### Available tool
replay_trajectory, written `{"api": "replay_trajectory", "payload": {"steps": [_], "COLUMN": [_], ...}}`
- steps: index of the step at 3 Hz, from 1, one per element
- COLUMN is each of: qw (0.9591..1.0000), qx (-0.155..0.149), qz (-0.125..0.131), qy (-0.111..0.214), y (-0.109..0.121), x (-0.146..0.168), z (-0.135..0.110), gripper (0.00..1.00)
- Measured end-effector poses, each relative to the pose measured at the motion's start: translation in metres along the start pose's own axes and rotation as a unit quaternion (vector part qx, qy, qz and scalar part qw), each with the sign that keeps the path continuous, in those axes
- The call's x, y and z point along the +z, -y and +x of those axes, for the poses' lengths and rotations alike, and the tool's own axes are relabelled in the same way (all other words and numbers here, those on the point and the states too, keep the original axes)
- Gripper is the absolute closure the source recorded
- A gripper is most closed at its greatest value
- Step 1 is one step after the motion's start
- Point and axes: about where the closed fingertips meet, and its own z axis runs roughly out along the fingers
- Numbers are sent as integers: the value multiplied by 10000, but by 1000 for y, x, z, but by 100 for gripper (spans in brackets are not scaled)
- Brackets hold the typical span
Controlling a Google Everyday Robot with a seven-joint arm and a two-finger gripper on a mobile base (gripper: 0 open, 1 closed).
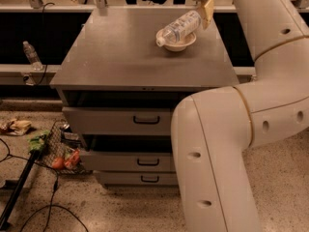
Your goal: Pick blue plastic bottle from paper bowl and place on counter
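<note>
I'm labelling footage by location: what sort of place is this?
Probably a robot lab or workshop: grey metal drawer cabinet, black cables on speckled floor, and the pincer by a clear bluish plastic bottle lying across an off-white paper bowl.

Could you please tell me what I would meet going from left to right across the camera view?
Small bottle on the ledge → counter's bare left half → blue plastic bottle → gripper, at the bottle's right end by the counter's back edge → robot arm.

speckled floor (280,178) | cables (48,209), black pole (19,187) lower left | small bottle (32,54) on left ledge (12,70) | dim light
</note>
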Motion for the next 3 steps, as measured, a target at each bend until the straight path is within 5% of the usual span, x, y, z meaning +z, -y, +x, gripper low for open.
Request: {"api": "replay_trajectory", "payload": {"steps": [2, 3], "qw": [9982, 9977], "qx": [-312, -450], "qz": [285, 415], "qy": [435, 298], "y": [-14, -11], "x": [17, 35], "z": [-9, -1], "gripper": [0, 0]}}
